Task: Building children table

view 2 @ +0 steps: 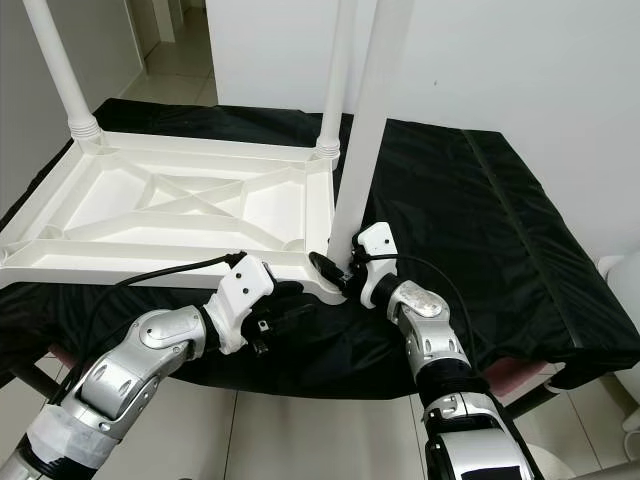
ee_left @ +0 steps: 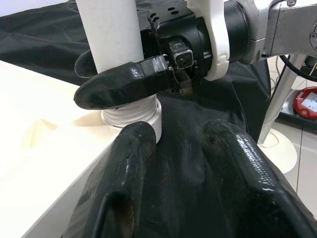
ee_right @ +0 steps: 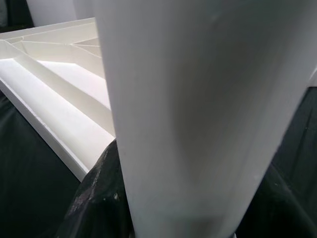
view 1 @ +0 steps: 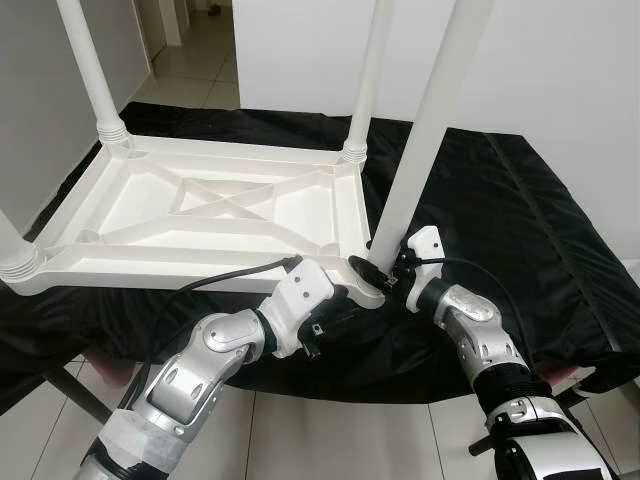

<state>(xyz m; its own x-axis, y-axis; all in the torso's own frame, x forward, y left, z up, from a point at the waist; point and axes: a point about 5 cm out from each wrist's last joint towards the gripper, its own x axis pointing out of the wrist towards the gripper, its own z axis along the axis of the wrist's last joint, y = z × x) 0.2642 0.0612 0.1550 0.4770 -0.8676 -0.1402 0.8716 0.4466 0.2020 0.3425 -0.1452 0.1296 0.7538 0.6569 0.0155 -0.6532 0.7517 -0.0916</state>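
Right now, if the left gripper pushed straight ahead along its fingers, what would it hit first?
Probably the ribbed base of the table leg at the near corner of the upturned white tabletop, just past the left gripper. The right gripper holds that leg just above. Depth is uncertain.

— Can you see the tops of those white legs (view 1: 425,120)?

— No, three of them run out past the upper edge. The near left leg (view 1: 12,250) is cut by the side edge.

— And the right pincer (view 1: 378,272)?

— Its fingers wrap behind the leg, so the far finger is mostly hidden. From its wrist camera the leg (ee_right: 198,114) is a close white blur.

— The black cloth (view 2: 520,240)?

— It hides whatever lies beneath the white tabletop (view 1: 200,210).
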